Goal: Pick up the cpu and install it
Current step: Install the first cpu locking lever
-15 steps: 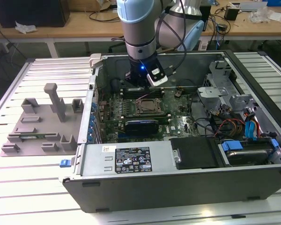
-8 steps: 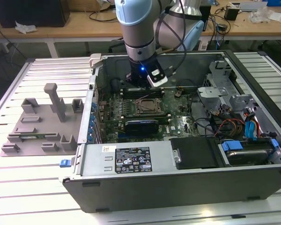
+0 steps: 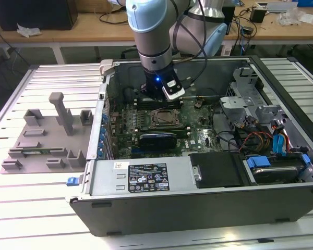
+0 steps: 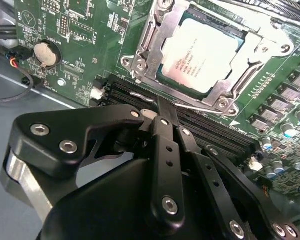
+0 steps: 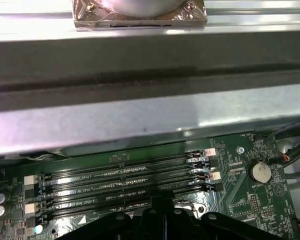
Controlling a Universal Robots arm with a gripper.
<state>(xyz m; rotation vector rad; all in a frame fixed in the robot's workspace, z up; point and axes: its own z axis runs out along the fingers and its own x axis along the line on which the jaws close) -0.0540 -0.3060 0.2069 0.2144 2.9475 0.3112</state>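
Your arm [image 3: 152, 36] reaches down into the open computer case [image 3: 198, 208] and stops above the motherboard [image 3: 198, 136], over the memory slots [image 5: 125, 177] that run alongside the socket.

The cpu [image 4: 200, 55] lies seated in its socket frame [image 4: 140, 60], silver top up, as the second wrist view shows. The frame's metal edges overlap its corners, and the picture's edge cuts off the far side of the frame. In the exterior view the socket [image 3: 162, 119] reads as a dark square, and you cannot make out the chip there.

The gripper [image 4: 165, 112] holds nothing. In the second wrist view its black fingers [image 4: 162, 140] run together to a single narrow tip with no gap between them, so the jaws are closed and empty, the tip just short of the socket frame over the slots. The gripper body hides the board below it.

In the first wrist view the case wall [image 5: 150, 100] blocks only part of the table beyond, and the linkage [image 5: 160, 225] is cut off by the picture's edge.

A grey fixture tray [image 3: 47, 135] sits outside the case toward the exterior view's left.
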